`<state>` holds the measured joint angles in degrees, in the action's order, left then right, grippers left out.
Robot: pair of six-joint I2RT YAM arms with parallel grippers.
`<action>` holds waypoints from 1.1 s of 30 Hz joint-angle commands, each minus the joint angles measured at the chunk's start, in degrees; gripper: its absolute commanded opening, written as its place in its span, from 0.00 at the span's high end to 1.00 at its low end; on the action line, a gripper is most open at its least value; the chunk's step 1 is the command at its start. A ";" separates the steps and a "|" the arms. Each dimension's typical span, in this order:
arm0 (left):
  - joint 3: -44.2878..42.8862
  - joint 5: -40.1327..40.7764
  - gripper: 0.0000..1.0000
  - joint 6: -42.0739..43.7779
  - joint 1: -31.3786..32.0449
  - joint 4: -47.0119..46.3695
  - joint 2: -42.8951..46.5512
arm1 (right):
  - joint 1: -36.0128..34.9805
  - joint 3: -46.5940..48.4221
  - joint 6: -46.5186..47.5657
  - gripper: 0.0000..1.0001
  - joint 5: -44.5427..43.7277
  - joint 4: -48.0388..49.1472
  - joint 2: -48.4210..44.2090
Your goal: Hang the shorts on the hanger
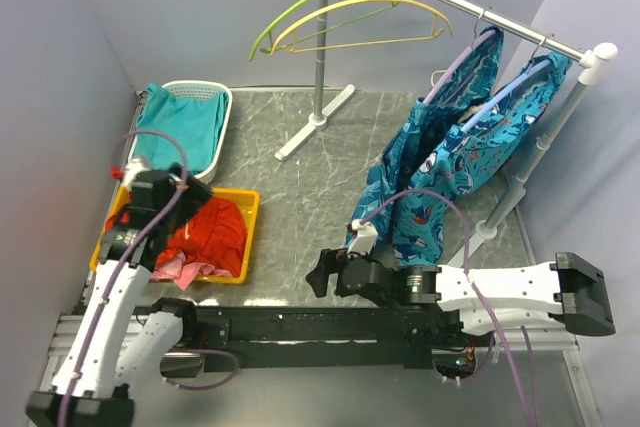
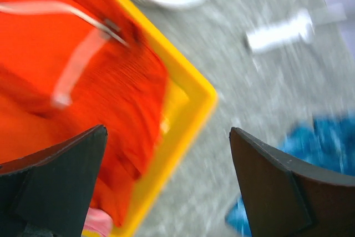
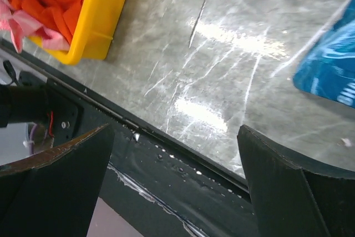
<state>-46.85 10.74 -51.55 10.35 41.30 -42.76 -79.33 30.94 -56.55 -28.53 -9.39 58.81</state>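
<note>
Found shorts (image 1: 212,230) heaped in yellow bin (image 1: 251,215) at near-left corner of desk (image 1: 300,197), on top of pink cloth (image 1: 176,269). Logged hanger (image 1: 362,9) hung on rail (image 1: 480,13) above far edge, well apart from bin. Noted left gripper (image 2: 166,132) over bin's right rim and right gripper (image 3: 175,130) low over near edge, both with jaws spread wide, nothing between.

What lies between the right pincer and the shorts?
Only bare tabletop, then the yellow bin wall, before the shorts; the top view shows it.
</note>
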 commanded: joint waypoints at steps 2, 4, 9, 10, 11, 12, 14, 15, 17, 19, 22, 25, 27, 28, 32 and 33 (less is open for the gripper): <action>-1.68 -7.47 0.00 7.25 -16.30 1.78 -4.08 | 0.67 3.68 3.03 0.00 3.66 5.70 3.42; -1.14 -6.80 0.05 7.17 -18.86 -1.11 -6.36 | 0.67 3.87 3.38 0.00 4.18 6.22 4.21; 1.24 -8.65 0.16 7.08 -18.18 -12.02 -13.46 | 0.75 3.16 3.56 0.00 4.45 7.19 4.56; 0.89 -7.76 0.19 6.64 -17.04 -12.55 -15.05 | 0.76 3.16 3.56 0.00 4.54 7.10 4.56; 0.27 -5.75 0.21 6.20 -16.33 -13.34 -16.55 | 0.76 3.16 3.56 0.00 4.37 7.28 4.65; 0.09 -5.30 0.25 5.76 -15.72 -14.13 -18.65 | 0.84 2.99 3.47 0.00 4.36 7.28 4.48; 0.44 -3.55 0.26 5.06 -13.17 -17.11 -20.07 | 0.84 2.29 3.38 0.00 4.45 8.42 4.39; 0.62 -1.97 0.27 4.45 -12.47 -18.00 -21.47 | 0.84 2.11 3.38 0.00 4.71 8.86 4.56; 0.97 -1.52 0.27 4.35 -10.71 -20.02 -23.15 | 0.93 2.20 3.29 0.00 4.98 9.30 5.09; 0.97 0.50 0.26 3.21 -10.53 -21.43 -25.87 | 0.84 2.28 3.12 0.00 5.24 9.30 5.53; 0.80 4.54 0.27 1.81 -8.33 -22.84 -28.16 | 0.84 2.20 3.12 0.00 5.59 9.30 5.88; 0.18 9.19 0.27 0.40 -7.45 -21.97 -29.92 | 0.84 2.11 3.12 0.00 5.68 9.21 5.88; 0.36 9.38 0.28 0.66 -6.93 -22.84 -31.06 | 0.93 1.76 3.12 0.00 5.77 9.30 5.88; 0.18 9.82 0.31 0.66 -6.66 -23.02 -31.59 | 0.93 1.67 3.03 0.00 5.86 10.69 6.06; 1.58 11.05 0.37 -0.30 -4.82 -23.72 -32.82 | 0.93 1.76 2.77 0.00 5.86 10.79 6.23; 2.20 11.05 0.38 -1.09 -4.20 -24.24 -32.74 | 0.84 1.67 2.59 0.00 5.86 10.88 6.23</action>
<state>-45.56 18.55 -50.48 4.16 20.05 -75.40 -78.72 31.88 -54.11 -22.57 -1.06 64.84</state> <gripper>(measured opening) 0.636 0.997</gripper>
